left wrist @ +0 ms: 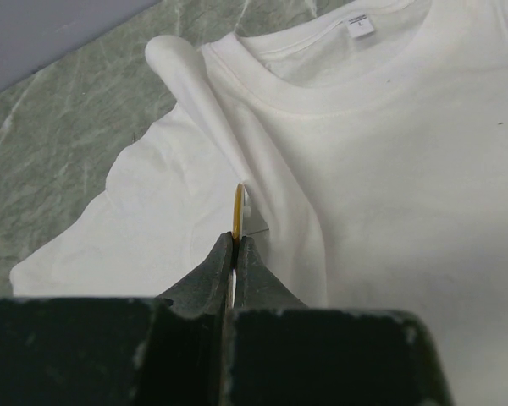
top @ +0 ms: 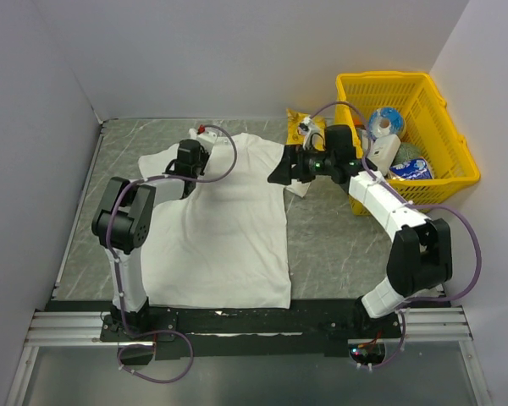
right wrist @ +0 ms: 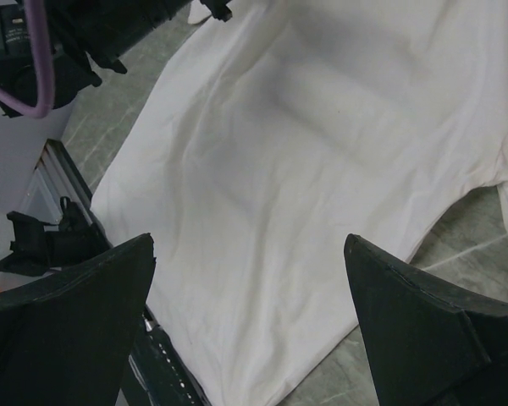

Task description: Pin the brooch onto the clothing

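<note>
The white T-shirt (top: 229,228) lies flat on the table, neck at the far end. My left gripper (top: 190,154) is low over its left shoulder. In the left wrist view the left gripper (left wrist: 235,239) is shut on the brooch (left wrist: 237,207), a thin golden piece seen edge-on that sticks out past the fingertips. It is right at a raised fold of the T-shirt (left wrist: 389,169) by the collar; I cannot tell whether it touches. My right gripper (top: 279,173) hovers by the shirt's right sleeve. It is wide open and empty (right wrist: 249,241) above the T-shirt (right wrist: 305,152).
A yellow basket (top: 444,161) with several items stands at the far right. A yellow crisp bag (top: 309,127) lies beside it, near the right gripper. Grey walls enclose the table.
</note>
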`<state>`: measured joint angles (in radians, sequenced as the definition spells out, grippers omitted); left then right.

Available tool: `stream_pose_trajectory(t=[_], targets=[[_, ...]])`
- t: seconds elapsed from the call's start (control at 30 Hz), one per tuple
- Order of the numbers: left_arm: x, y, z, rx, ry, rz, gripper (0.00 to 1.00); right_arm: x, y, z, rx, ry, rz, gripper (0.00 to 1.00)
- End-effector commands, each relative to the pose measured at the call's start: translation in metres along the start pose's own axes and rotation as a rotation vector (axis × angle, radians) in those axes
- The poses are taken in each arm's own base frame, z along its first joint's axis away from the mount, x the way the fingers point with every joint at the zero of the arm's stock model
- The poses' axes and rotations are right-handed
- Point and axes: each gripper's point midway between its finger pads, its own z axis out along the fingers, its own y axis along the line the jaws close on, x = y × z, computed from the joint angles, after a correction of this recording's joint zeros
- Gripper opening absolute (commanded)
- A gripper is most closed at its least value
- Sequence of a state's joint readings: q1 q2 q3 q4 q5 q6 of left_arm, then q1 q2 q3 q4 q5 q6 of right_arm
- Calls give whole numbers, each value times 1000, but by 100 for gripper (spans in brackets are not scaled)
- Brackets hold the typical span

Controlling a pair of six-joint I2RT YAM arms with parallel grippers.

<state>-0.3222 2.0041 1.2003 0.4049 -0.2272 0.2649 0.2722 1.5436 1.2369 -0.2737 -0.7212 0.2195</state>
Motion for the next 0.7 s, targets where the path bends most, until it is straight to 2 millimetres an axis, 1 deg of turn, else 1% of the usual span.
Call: stream_pose_trajectory(t=[0.0,0.07,0.1,0.17,0.2,0.23,0.3,0.33,0.4,0.43,0.5,0.57,0.67], targets=[[-35,-1,-12,84,-95,-95,1,-8,6,20,7,-1,-60,100],[-37,0,-15,94,-104,-105,1,-5,6,31,8,17,-67,100],[-38,1,-15,104,-109,-111,1,-7,12,36,1,20,-78,100],[-43,1,-20,123,-122,-128,1,-2,10,49,0,43,-69,100],[-48,4,-23,128,-136,-141,1,-5,13,53,-5,42,-75,100],[-48,4,-25,143,-141,-151,1,0,13,61,-7,58,-73,100],[-54,9,-29,169,-160,-186,1,-1,17,70,-18,59,-76,100],[-56,7,-31,193,-167,-196,1,4,17,79,-20,74,-75,100],[-61,12,-36,205,-182,-219,1,2,20,86,-28,74,-77,100],[-61,14,-37,198,-180,-224,1,4,21,92,-33,82,-75,100],[-62,19,-39,185,-179,-221,1,3,22,97,-39,86,-69,100],[-57,21,-38,166,-161,-202,1,4,21,100,-38,88,-64,100],[-45,25,-32,138,-110,-164,1,5,19,99,-30,88,-64,100]])
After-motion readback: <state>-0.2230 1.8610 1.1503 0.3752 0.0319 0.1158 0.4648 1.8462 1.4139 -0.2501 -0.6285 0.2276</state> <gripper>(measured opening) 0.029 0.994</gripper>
